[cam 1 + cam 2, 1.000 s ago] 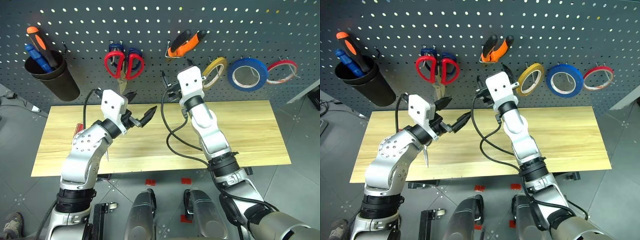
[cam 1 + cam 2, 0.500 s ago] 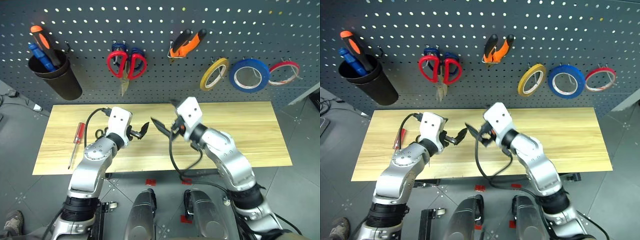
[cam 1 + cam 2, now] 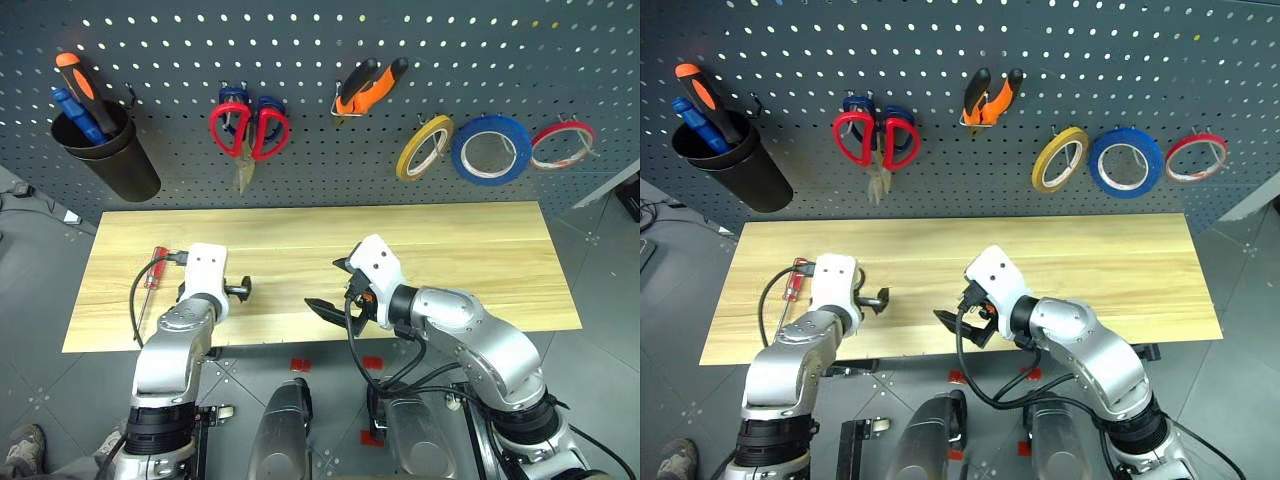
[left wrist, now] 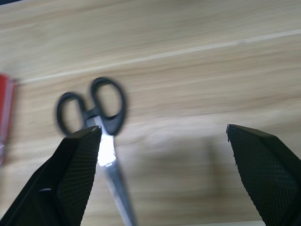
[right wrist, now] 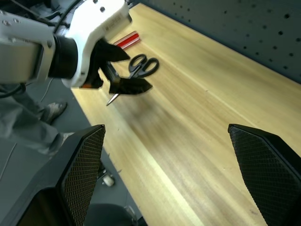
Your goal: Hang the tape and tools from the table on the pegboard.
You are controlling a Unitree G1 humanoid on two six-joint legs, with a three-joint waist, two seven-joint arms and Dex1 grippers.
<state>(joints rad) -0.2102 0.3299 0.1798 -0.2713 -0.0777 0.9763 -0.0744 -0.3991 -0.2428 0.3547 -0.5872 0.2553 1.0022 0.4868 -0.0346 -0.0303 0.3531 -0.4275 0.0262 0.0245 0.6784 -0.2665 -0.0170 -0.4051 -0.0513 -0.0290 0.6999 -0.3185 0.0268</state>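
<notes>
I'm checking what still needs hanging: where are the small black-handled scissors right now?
The small scissors lie flat on the table at its left end, just beside the red screwdriver, under the open left gripper.

small scissors [image 4: 96, 117] blurred, blade tip cut off by frame edge; screwdriver [image 4: 5, 117] cropped at edge.

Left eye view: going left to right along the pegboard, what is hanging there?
Black cup holding screwdrivers → red and blue scissors → pliers → yellow tape → blue tape → red tape.
</notes>
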